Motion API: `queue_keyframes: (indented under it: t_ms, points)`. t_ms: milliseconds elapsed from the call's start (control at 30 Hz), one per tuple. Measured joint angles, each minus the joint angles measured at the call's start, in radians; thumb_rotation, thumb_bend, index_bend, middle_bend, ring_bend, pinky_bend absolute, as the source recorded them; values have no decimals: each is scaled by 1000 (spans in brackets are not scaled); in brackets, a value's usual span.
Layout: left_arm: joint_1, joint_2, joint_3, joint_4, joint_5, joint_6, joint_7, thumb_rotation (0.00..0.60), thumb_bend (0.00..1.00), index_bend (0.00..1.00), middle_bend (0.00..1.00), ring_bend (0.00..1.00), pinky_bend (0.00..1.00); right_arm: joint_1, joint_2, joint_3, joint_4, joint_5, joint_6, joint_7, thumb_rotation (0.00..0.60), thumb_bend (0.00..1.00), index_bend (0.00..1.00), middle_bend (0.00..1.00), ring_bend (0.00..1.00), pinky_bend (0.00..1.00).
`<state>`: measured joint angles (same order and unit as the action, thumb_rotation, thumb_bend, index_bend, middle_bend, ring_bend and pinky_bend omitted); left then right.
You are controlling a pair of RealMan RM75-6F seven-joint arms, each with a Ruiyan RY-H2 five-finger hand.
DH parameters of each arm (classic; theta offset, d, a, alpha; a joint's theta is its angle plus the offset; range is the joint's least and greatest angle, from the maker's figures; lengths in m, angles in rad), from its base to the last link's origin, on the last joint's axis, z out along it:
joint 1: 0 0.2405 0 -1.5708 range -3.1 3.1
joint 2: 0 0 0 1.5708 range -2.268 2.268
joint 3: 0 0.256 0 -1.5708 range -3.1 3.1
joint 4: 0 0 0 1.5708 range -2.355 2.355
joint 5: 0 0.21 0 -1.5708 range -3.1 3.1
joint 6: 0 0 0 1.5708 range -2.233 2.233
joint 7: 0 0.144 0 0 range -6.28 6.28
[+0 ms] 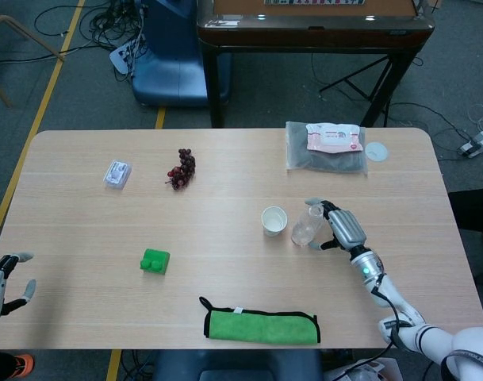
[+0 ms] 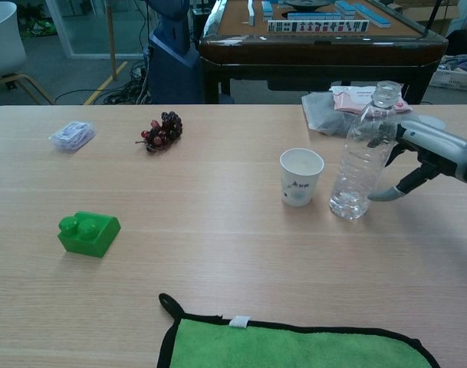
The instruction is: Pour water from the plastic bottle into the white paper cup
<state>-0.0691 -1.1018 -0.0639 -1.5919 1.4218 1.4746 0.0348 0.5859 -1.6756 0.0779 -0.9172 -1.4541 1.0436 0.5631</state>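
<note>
On the table's right half, your right hand (image 2: 429,157) is letting go of the clear plastic bottle (image 2: 361,159), fingers open beside its upper body and thumb reaching toward its lower part. The bottle is uncapped, stands upright on the table, and holds a little water at its base. From the head view the same hand (image 1: 342,228) sits just right of the bottle (image 1: 306,225), with the bottle between the hand and the cup. The white paper cup (image 2: 301,176) stands upright just beside the bottle, on its left, not touching it; the head view shows the cup (image 1: 274,221) open-mouthed.

Your left hand (image 1: 1,282) appears only at the lower left edge of the head view, off the table, fingers apart and holding nothing.

Other items noted: a green toy block (image 2: 88,233) on the left near side; a green cloth with black trim (image 2: 294,341) at the near edge; a bunch of dark grapes (image 2: 162,131) and a small clear packet (image 2: 71,135) toward the far left; a pack of wet wipes (image 1: 332,137) lying on a grey pouch (image 1: 324,159) at the far right, with a small round lid (image 1: 376,152) beside them. The wooden table (image 1: 225,254) bears all of these.
</note>
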Motion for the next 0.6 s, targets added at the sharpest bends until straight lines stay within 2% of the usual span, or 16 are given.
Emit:
queue_keyframes:
  t_ms: [200,367,600]
  points:
    - [0,0,-1,1,1,2,1,600,323,323,351,382,552,-25,71,3,-82,11,23,-79,600,0,163,169,142,324]
    - [-1,-7,-2,9,14,13,-2,600,323,323,351,381,552,-65,163,0,-197,32,65,-294,600,0,163,203,142,313]
    - [-1,-28,-3,38,35,32,-14,600,323,324,351,376,552,-147,340,-21,-478,71,131,-566,600,0,163,220,142,307]
